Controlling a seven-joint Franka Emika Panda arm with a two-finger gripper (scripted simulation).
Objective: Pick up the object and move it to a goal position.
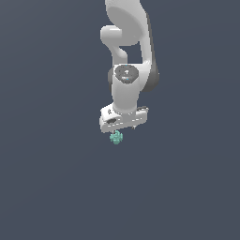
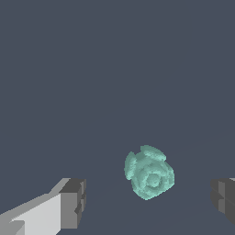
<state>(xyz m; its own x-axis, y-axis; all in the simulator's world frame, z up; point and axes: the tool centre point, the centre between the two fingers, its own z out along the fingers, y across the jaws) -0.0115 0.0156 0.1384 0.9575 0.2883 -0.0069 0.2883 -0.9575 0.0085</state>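
Plain slate-grey backdrop in both views, no surface edge seen. Exterior view: white arm (image 1: 126, 61) hangs down; gripper (image 1: 123, 127) sits just above the teal object (image 1: 116, 137), fingers hidden. Wrist view: 2 grey fingertips (image 2: 73, 202) stand wide apart, object (image 2: 149, 173) between them, touching neither.

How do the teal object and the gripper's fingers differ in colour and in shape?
The object is teal-green; the fingers have dark grey tips on white bodies. The object is lumpy with rounded knobs; the fingers are blocky with flat faces. The object is one piece; the fingers stand apart, one at each side of it, not touching it. Both look matte.
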